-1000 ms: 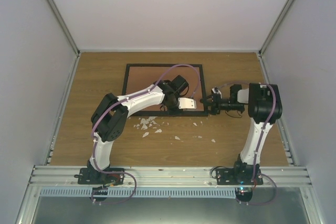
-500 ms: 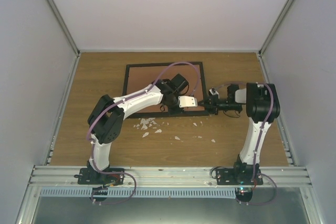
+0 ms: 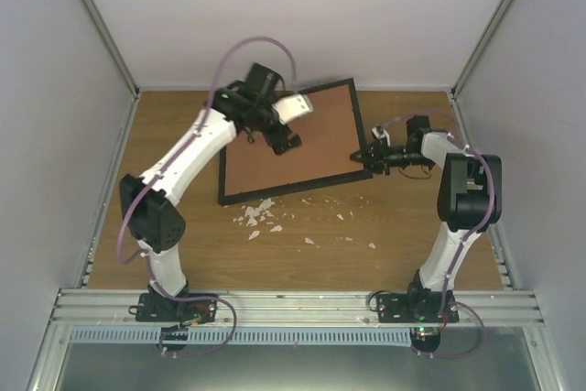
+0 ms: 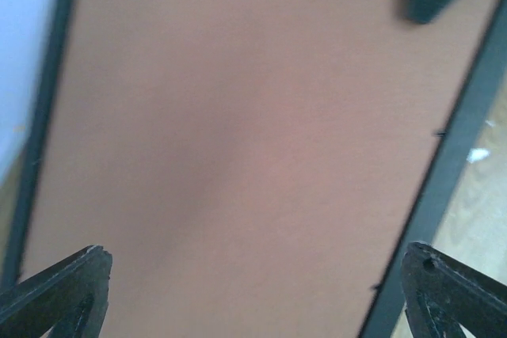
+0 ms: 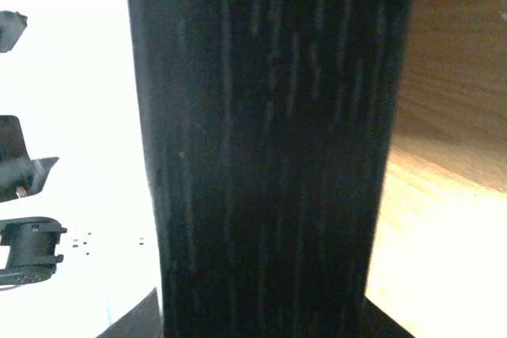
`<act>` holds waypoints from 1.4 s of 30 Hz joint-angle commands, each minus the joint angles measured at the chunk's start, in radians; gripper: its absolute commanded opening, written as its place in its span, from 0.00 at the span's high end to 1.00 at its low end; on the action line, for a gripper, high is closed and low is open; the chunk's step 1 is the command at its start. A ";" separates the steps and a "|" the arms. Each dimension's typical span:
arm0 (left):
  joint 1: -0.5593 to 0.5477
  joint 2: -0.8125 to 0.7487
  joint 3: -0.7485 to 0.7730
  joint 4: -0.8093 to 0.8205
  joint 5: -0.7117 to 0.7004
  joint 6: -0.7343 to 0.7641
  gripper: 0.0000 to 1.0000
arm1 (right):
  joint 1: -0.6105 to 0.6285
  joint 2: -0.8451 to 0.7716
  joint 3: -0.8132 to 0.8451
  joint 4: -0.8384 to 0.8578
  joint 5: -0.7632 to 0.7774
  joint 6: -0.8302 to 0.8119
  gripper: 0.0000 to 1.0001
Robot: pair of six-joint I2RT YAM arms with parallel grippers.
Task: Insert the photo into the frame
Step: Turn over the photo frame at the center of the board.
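Observation:
The frame is a thin black rectangle with a brown backing board filling it. Its right side is tilted up off the table. My right gripper is shut on the frame's near right corner. In the right wrist view the black frame bar fills the gap between the right gripper's jaws. My left gripper hangs open over the board. In the left wrist view the left gripper is spread wide, with only the backing board and the frame's edge below. The photo is out of view.
White scraps lie scattered on the wooden table in front of the frame. Grey enclosure walls stand on three sides. A metal rail carrying the arm bases runs along the near edge.
My left gripper opened and lifted away toward the far left. My right gripper closed on the frame's right corner and raised it, so the frame now sits tilted and turned.

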 commanded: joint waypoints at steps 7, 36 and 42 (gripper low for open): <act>0.254 -0.171 0.039 0.008 0.101 -0.205 0.01 | -0.011 -0.238 0.408 -0.249 0.322 -0.433 0.99; 0.711 -0.287 -0.121 0.136 0.409 -0.406 0.01 | 0.650 -0.844 -0.050 0.307 1.366 -1.091 0.99; 0.737 -0.301 -0.182 0.158 0.448 -0.408 0.01 | 0.863 -0.962 -0.302 0.429 1.590 -1.096 0.86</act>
